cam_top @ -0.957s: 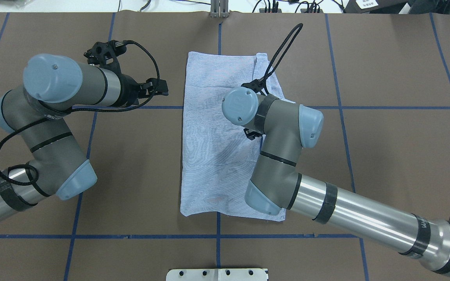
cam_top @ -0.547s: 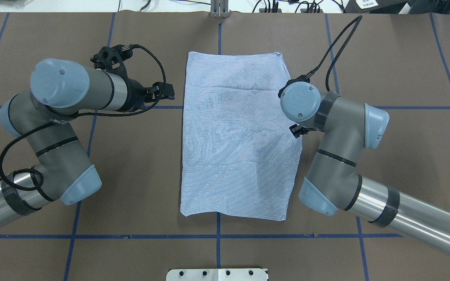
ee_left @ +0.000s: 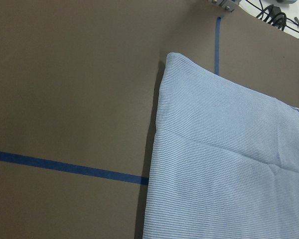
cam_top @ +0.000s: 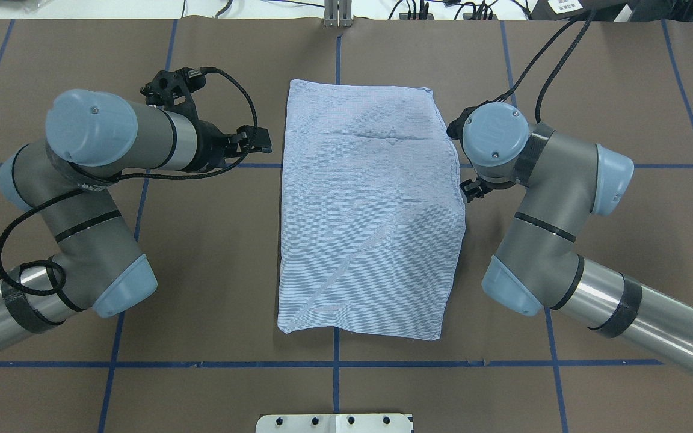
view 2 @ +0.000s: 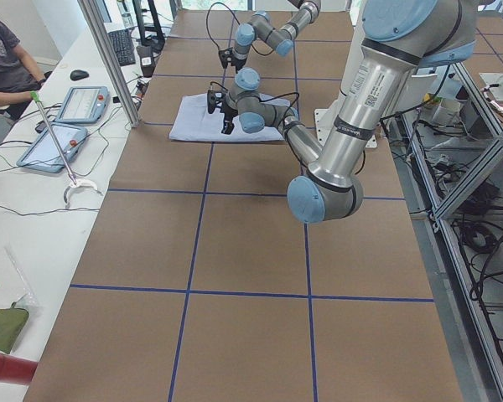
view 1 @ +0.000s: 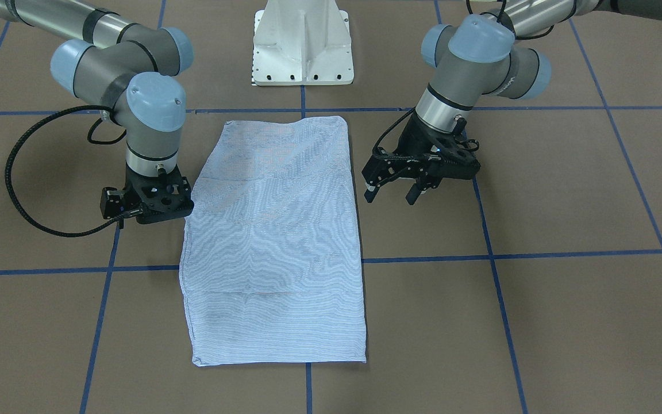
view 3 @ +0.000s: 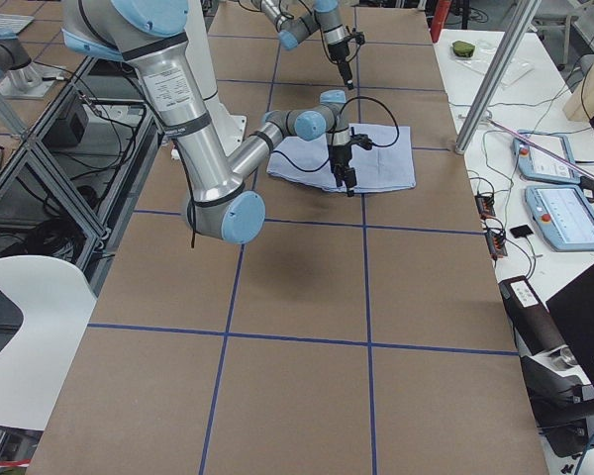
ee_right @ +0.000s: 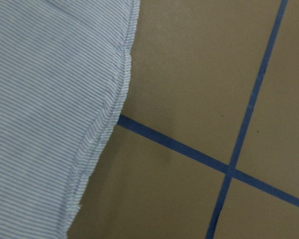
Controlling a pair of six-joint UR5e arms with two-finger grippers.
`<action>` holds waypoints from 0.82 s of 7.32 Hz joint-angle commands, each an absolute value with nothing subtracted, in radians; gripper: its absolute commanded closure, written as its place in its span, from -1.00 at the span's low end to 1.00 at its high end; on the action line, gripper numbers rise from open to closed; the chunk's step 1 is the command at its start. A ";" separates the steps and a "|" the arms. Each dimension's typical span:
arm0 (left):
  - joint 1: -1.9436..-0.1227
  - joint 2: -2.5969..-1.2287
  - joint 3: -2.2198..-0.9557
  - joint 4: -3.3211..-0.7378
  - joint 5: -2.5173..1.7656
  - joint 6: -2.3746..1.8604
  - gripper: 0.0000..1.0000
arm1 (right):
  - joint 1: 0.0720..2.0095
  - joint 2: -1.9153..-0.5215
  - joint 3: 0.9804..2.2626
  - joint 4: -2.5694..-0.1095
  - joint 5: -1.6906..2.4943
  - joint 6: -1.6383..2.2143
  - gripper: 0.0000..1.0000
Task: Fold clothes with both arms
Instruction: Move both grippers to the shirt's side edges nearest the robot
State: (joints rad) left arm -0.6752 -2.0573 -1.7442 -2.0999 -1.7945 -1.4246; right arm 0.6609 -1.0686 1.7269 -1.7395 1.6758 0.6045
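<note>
Shirt (cam_top: 370, 210) is laid flat mid-desk as a tall, neat rectangle between the two arms. No sleeves, collar or buttons are seen from above, so the side folds are judged done, with everything tucked in or under. A faint cross crease is noted near the far end and another towards the near end. The right edge is slightly bowed, the other edges are fairly straight. Left end effector (view 1: 389, 195) is held just off the shirt's left edge, above the desk (cam_top: 202, 270), with fingers spread apart and nothing gripped. Right end effector (view 1: 147, 204) is moving just beside the right edge. Its fingers are spread apart and not touching the fabric. Only cloth edge and tape lines (ee_right: 249, 114) are shown by the wrist cameras. Remaining work is judged to be the end-to-end fold: one short end is to be gripped at its corners by both arms and carried over towards the other.
</note>
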 commanded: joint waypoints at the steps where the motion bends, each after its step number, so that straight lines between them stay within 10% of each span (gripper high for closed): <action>1: -0.635 -2.040 -1.802 -2.091 -1.796 -1.460 -1.00 | 0.667 -1.089 1.820 -1.695 1.768 0.662 -1.00; 6: -0.372 -2.033 -1.821 -1.988 -1.770 -1.658 -0.99 | 0.655 -1.160 2.063 -1.692 1.936 0.911 -1.00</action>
State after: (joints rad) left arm -0.4331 -2.0361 -1.8247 -1.9921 -1.7828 -1.6170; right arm 0.6636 -1.1558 2.0256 -1.6928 1.9186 0.8524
